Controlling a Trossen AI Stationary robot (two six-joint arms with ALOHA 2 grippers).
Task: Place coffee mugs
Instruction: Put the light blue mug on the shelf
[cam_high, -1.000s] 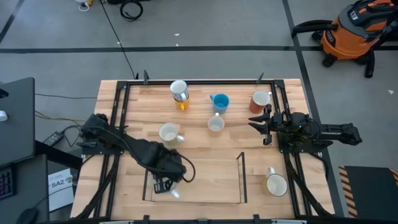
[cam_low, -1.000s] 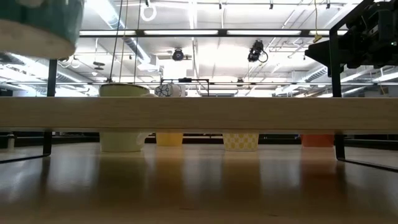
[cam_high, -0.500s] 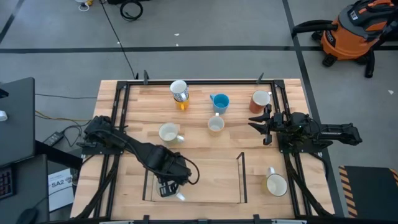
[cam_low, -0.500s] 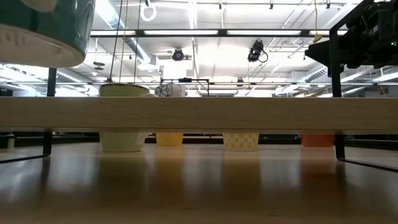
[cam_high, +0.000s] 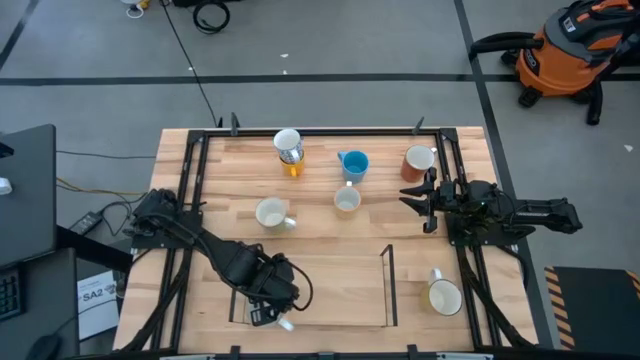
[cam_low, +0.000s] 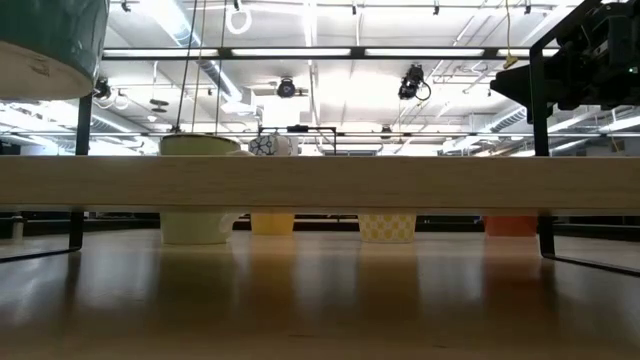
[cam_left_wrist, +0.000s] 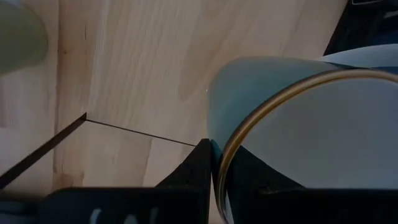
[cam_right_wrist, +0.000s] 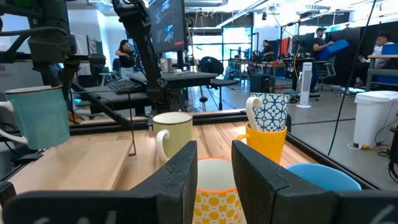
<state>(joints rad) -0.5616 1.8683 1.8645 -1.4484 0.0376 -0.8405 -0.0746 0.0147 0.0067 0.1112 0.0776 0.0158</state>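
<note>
While a teal mug (cam_left_wrist: 298, 124) is gripped by the left end effector (cam_high: 268, 308) above the table's (cam_high: 330, 270) near raised wooden shelf, the right end effector (cam_high: 425, 200) is held open beside the red-brown mug (cam_high: 417, 161); the teal mug is largely hidden from above.

2 dark jointed arms (cam_high: 200, 240) with black tools (cam_high: 420, 200).

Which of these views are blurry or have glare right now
Left wrist view: the held teal mug fills most of the right half, soft and out of focus. Low view: bright ceiling lights, their sheen on the table. High view: even and sharp.
</note>
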